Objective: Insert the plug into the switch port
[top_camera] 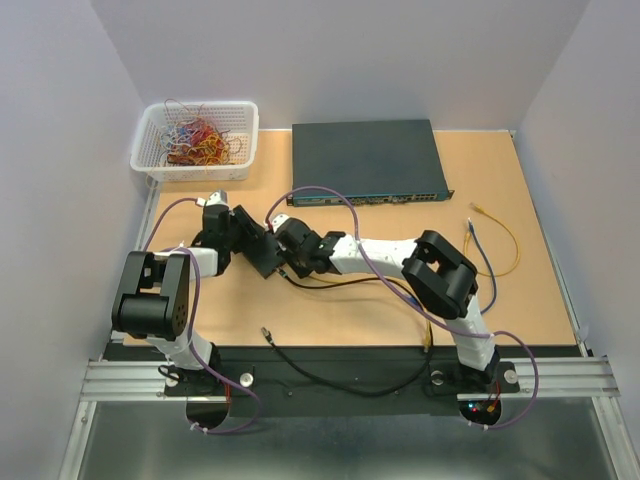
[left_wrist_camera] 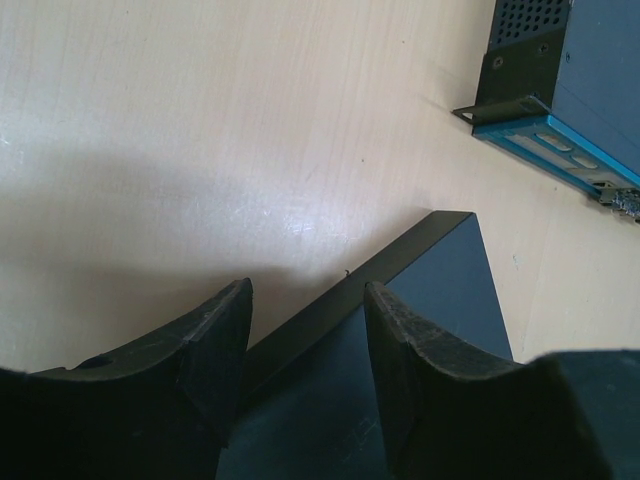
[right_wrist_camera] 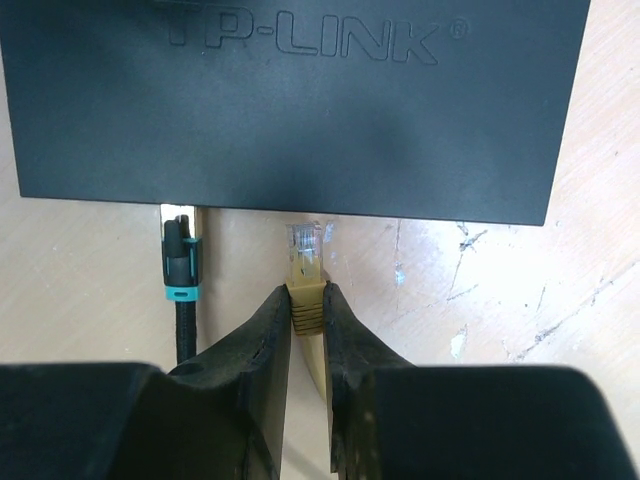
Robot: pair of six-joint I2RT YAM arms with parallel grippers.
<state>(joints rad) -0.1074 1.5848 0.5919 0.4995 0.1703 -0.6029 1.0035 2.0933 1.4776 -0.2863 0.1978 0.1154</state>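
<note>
Yellow plug (right_wrist_camera: 306, 250) sits just short of the switch (right_wrist_camera: 300, 120) front edge, clip up, lined up for a port, not yet in. Right gripper (right_wrist_camera: 306, 300) pinches the boot behind the plug to steer it straight. Black cable (right_wrist_camera: 181, 270) is already seated beside it. Left gripper (left_wrist_camera: 305, 330) is spread, straddling the switch edge, likely bracing it against the push; I can't tell if it makes contact.

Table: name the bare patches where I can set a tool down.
Free: far right corner, between big switch and wall; near right, this side of the yellow cable; near middle, between small switch and black cable. Crowded: centre, around that small switch.
</note>
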